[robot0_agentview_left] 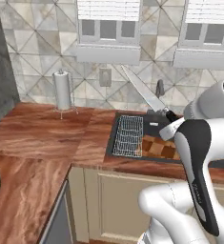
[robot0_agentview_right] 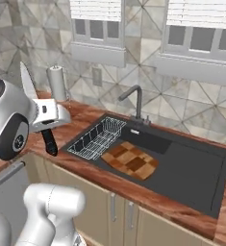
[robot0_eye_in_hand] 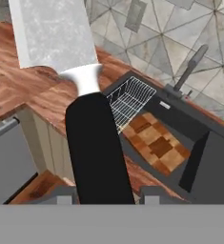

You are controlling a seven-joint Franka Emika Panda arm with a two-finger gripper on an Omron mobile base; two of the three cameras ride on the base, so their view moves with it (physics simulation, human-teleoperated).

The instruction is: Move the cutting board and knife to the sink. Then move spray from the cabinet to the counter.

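Carrying the slim kitchen knife with the silver blade and black handle (robot0_eye_in_hand: 92,143), the tool (robot0_eye_in_hand: 104,198) is clamped on the handle, its tips flanking the handle's lower end in the hand view. The blade points up and away, toward 11 o'clock in the left base view, which keeps the sharp point clear of the worktop while it travels.

The chequered wooden cutting board of light and dark brown blocks (robot0_agentview_right: 130,159) already lies in the dark sink basin (robot0_agentview_right: 191,168), just beside the wire mesh rack (robot0_agentview_right: 97,139) at its 9 o'clock side. That half of the first step looks done.

In the right base view the knife hangs above the reddish-brown wood-grain worktop (robot0_agentview_right: 85,115), at about 9 o'clock from the sink, not yet over the basin. I judge the next move is to swing it toward 3 o'clock over the board and lower it before releasing. The grey tap (robot0_agentview_right: 133,98) at the basin's 12 o'clock edge and the rack's raised rim are what the long blade could strike.
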